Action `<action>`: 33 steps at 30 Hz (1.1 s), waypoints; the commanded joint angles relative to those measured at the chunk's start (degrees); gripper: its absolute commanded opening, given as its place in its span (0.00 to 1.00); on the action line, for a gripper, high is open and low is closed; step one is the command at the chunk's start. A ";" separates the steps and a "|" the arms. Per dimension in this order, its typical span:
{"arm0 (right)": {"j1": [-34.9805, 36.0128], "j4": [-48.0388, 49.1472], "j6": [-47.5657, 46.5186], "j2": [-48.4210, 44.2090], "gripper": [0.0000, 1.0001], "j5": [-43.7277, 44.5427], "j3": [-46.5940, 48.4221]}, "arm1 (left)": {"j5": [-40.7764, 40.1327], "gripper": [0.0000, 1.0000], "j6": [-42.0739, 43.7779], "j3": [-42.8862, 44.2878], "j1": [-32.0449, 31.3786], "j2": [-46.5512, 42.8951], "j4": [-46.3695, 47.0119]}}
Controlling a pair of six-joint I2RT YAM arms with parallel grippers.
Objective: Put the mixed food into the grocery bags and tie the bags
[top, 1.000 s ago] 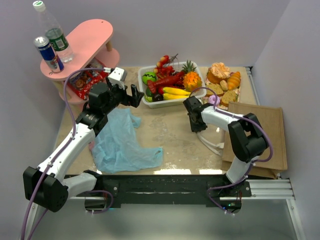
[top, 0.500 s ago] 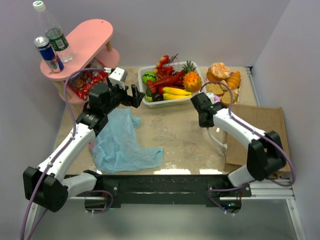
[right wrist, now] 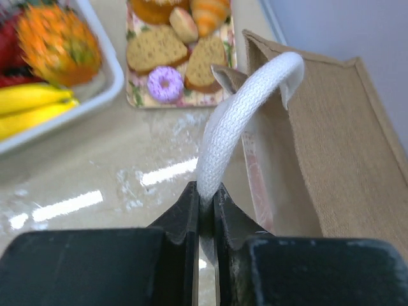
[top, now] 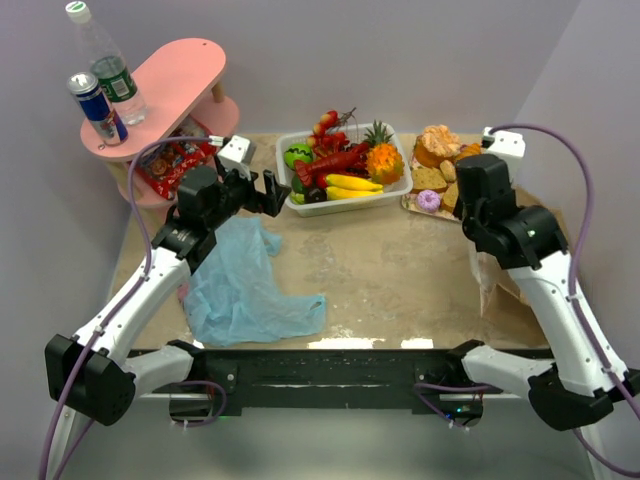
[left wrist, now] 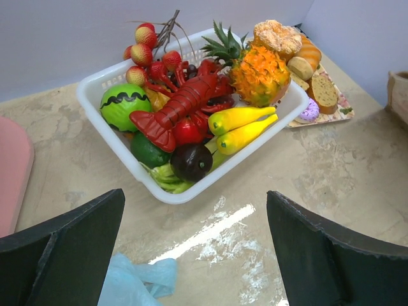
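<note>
Brown paper bag (top: 497, 287) was flat and is now pulled upright at the right table edge. Right gripper (right wrist: 206, 191), swung over from centre, is clamped on its white handle (right wrist: 248, 108). Light-blue bag (top: 245, 290) unmoved, flat at left. Left gripper (left wrist: 194, 210) unchanged, spread wide and empty, facing the white basket (left wrist: 95, 89). Mixed food (left wrist: 185, 108) all unbagged; packing looks about to start

On the beige worktop (top: 370, 280), a white plastic basket (left wrist: 268, 135) sits just left of a floral tray (right wrist: 137, 94), with a pink two-tier stand (top: 175, 75) back-left.
</note>
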 commanded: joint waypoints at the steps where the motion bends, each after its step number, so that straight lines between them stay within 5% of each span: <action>1: 0.13 -0.61 -3.41 -0.13 0.00 1.30 9.15 | 2.41 0.98 2.25 0.57 -0.26 -1.73 2.58; 9: 0.04 2.54 -9.74 2.41 0.00 -9.39 19.88 | 4.43 0.98 3.23 1.62 -0.26 -3.93 2.14; 19: 0.13 10.36 -11.60 6.63 0.00 -26.11 24.98 | 19.54 0.98 -1.77 8.57 -0.26 -4.10 3.10; 26: 0.31 15.46 -6.77 5.93 0.00 -37.19 22.71 | 28.34 0.97 -12.75 8.66 -0.52 -2.79 16.07; 33: 0.31 23.37 -2.02 2.68 0.00 -41.59 13.83 | 19.41 0.96 -11.02 7.78 -13.51 3.27 21.47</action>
